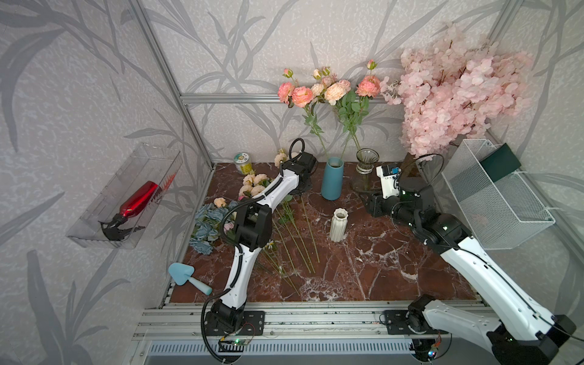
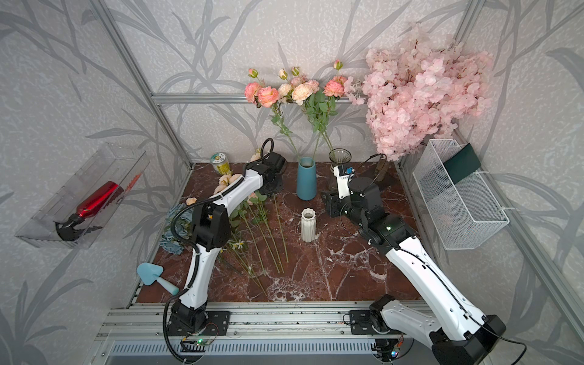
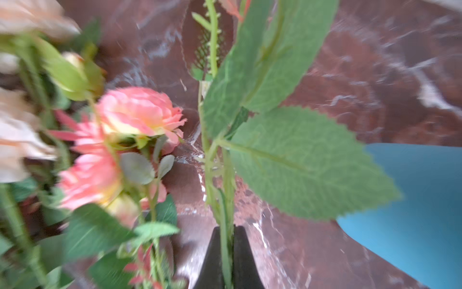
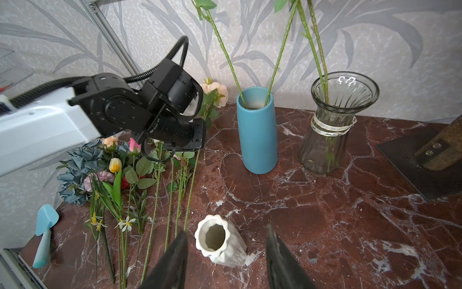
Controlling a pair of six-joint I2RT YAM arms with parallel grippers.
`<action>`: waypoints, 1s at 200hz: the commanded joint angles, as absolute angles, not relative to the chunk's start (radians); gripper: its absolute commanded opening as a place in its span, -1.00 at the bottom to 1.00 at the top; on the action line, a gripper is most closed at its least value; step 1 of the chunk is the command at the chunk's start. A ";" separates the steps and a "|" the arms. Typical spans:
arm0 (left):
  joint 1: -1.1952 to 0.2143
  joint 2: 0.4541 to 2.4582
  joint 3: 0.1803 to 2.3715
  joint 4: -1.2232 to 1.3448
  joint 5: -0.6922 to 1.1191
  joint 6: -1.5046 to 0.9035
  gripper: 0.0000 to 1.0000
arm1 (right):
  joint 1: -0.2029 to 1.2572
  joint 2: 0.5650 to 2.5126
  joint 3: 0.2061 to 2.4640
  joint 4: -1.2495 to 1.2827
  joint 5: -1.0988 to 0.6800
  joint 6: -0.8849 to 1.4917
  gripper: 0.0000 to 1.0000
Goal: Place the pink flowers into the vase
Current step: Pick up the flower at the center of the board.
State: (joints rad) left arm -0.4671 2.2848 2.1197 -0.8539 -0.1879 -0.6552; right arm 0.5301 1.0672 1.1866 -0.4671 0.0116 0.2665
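Red-brown marble tabletop (image 1: 395, 268), veined white. Standing along the back: a yellow-green jar (image 1: 243, 163) in the left corner, a blue vase (image 1: 331, 181), a glass vase (image 1: 366, 161) just beside it. Nearer the middle, a white ribbed vase (image 1: 338, 225), apart from both. Lying flat on the left: pink flowers (image 1: 256, 180) with long stems running toward the front, dusty-blue hydrangeas (image 1: 205, 227) against the edge. At the front left corner, a pale blue trowel (image 1: 186, 275). At the back right, a dark base plate (image 4: 410, 170)
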 commanded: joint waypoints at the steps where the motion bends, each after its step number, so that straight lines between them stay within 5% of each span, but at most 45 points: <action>1: -0.483 2.180 2.077 -0.804 -0.276 -0.622 -1.00 | 0.535 1.068 1.189 -0.444 0.000 0.282 0.01; 200: -0.417 1.295 1.521 -0.896 -0.249 -0.431 -1.00 | 0.634 1.235 1.286 -0.427 -0.099 0.299 0.01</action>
